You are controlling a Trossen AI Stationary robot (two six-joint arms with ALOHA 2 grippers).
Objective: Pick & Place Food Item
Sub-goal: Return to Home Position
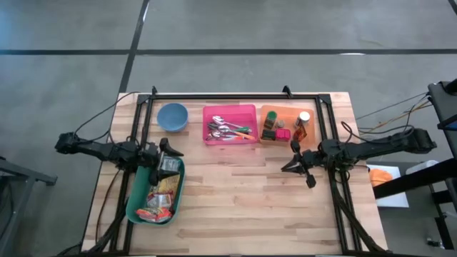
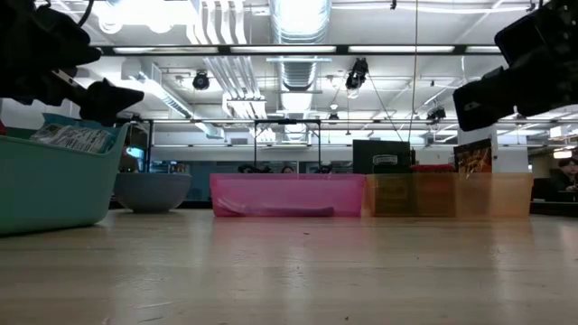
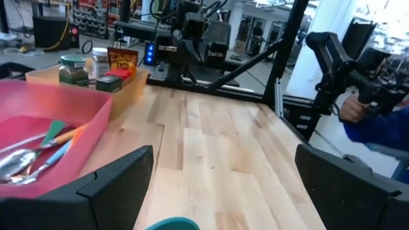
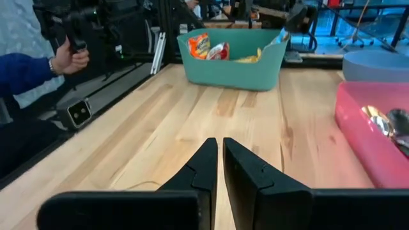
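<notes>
High view: orange bin [image 1: 285, 108] sits near right gripper [image 1: 285, 168], fingers [image 4: 206, 167] closed.

Pale, smooth wood in glued strips for the table [image 1: 235, 193], with a soft satin sheen and visible grain. Translucent, glossy plastic for the pink bin [image 1: 228, 108] and the orange bin [image 1: 282, 108], opaque smooth plastic for the teal bin [image 4: 233, 70] and a matt blue finish on the bowl [image 1: 172, 116]; shiny metal on the spoons [image 1: 220, 130] in the pink bin, crinkled glossy foil on the snack packets [image 1: 158, 200] in the teal bin. Matt black plastic, smooth and hard-edged, for the fingers [image 4: 203, 167] of the right gripper [image 4: 220, 142].
</notes>
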